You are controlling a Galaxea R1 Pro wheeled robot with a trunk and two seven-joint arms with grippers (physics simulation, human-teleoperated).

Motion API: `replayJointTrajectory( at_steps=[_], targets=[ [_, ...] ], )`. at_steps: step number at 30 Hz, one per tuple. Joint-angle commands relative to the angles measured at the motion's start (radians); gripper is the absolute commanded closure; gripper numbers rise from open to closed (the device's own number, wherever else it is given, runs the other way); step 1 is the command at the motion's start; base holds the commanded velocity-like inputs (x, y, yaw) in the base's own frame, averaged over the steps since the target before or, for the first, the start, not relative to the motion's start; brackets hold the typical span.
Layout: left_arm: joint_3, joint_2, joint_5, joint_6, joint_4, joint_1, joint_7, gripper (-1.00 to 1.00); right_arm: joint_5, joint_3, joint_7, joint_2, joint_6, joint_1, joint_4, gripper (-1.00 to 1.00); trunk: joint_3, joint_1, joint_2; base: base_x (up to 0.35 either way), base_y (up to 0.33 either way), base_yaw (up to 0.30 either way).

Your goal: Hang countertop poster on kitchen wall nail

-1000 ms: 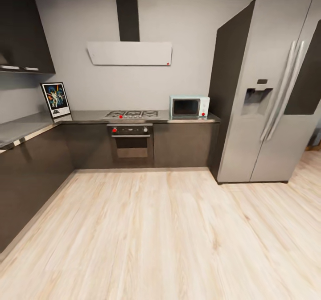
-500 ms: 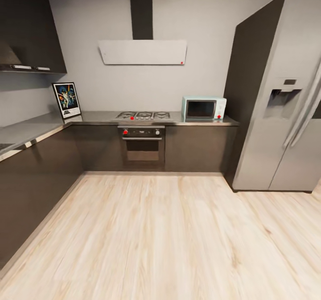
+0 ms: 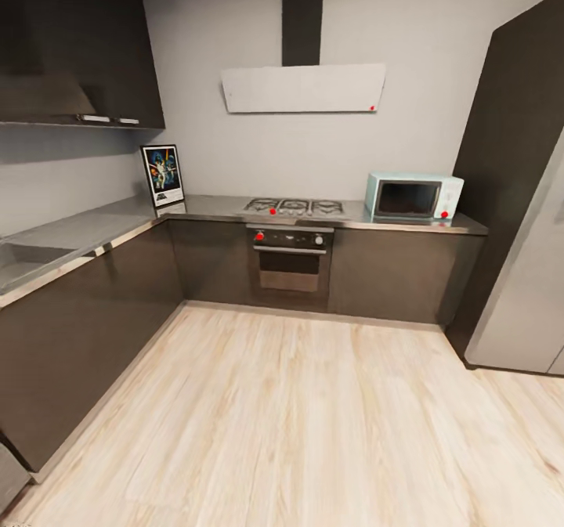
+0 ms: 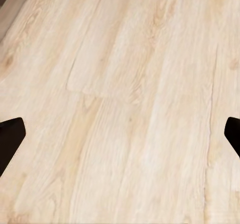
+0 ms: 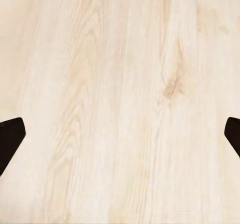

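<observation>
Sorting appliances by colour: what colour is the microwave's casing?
Pale mint-blue, with a dark door window; the microwave shows best in the head view.

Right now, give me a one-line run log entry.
phase: approach | poster: upright on kitchen countertop, corner | left gripper: open, empty | right gripper: open, empty

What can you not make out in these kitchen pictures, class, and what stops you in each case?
- Wall nails: too small to find in the head view.
- Poster: lettering too small and blurred to read.
- Fridge: cut off by the head view's right edge.
- Sink: cut by the left edge.
- Left tool and right tool: only the finger tips show at the wrist views' edges.
</observation>
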Motion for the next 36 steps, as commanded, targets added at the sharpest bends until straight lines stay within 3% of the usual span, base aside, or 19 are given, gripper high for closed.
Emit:
replayJointTrajectory(
  at_steps=[1,36],
  targets=[
    [0.000,0.000,0.001,-0.002,-0.001,0.000,0.000,-1.00,0.001,0.000,-0.002,0.000,-0.003,-0.001,0.001,-1.00,-0.001,0.001,0.000,0.334,0.018,0.281],
    [0.000,0.000,0.000,-0.002,-0.001,0.000,0.000,-1.00,0.001,0.002,-0.002,0.002,-0.003,-0.001,0.002,-1.00,-0.001,0.001,0.000,0.335,0.001,0.281]
  ],
)
